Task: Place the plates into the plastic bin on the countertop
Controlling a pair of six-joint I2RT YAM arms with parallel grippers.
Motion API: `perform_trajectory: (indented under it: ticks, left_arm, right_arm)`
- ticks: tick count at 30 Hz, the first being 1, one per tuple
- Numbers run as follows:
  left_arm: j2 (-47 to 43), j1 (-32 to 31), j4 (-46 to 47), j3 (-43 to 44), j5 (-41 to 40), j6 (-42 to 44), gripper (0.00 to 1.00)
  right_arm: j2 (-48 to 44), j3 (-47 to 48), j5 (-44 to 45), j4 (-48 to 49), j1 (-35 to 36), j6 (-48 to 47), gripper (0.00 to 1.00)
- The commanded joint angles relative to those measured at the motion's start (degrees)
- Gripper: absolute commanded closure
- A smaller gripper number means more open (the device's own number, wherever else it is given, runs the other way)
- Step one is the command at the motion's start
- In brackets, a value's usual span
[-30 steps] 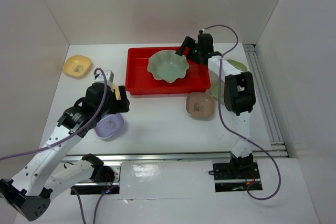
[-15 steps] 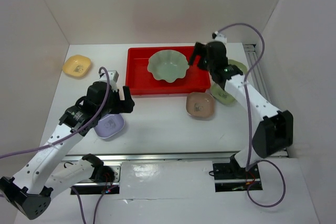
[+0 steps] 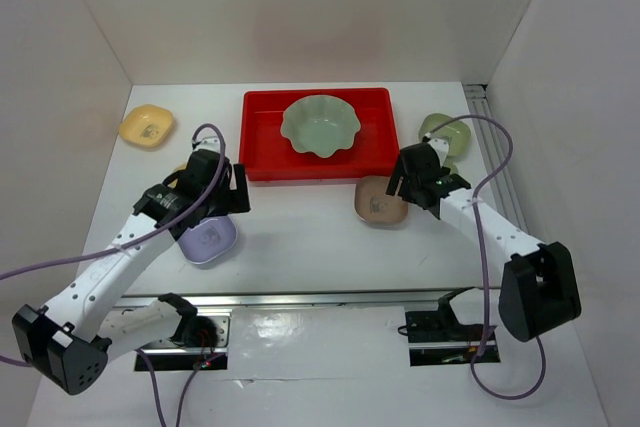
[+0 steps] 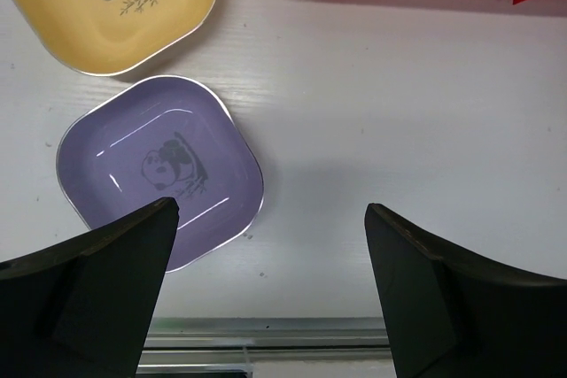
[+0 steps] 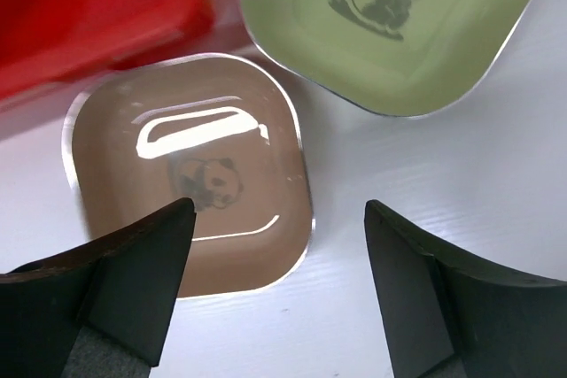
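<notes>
We saw bright, even light from above, with only soft shadows on the white countertop (image 3: 300,237). A hard white glare sat on the brown-pink dish (image 5: 190,188), and the red bin (image 5: 89,15) at its far left was blurred.

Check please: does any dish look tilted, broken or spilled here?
Nothing stands out. The scalloped dish sits flat in the red bin; the pink dish, green dish, lavender dish and yellow dish lie upright on the countertop.

Big dish (image 3: 320,126) in bin (image 3: 262,137), back-centre of counter (image 3: 300,237). On counter: far-left dish (image 3: 146,126), front-left dish (image 3: 210,242), third dish (image 3: 378,201) just before bin's right corner, fourth dish (image 3: 440,130) right of bin.
</notes>
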Motion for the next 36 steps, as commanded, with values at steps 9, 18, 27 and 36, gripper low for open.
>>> perform_trajectory:
  ticks: [9, 18, 27, 36]
  left_arm:
    - [1.62, 0.35, -2.09, 2.84, -3.32, -1.73, 0.00]
    - [2.14, 0.35, -2.09, 2.84, -3.32, -1.72, 0.00]
    - [2.68, 0.88, -2.09, 2.84, -3.32, -1.19, 0.00]
    - [2.68, 1.41, -2.09, 2.84, -2.79, -1.19, 0.00]
  right_arm:
    - [8.39, -7.16, -2.47, 9.17, -3.22, 2.37, 0.28]
    - [10.15, -9.45, -3.62, 11.46, -2.70, 2.37, 0.78]
    - [4.29, -11.12, -3.09, 5.32, 2.48, 4.30, 1.00]
    - [-12.32, -11.12, 0.69, -5.76, 11.36, 10.54, 1.00]
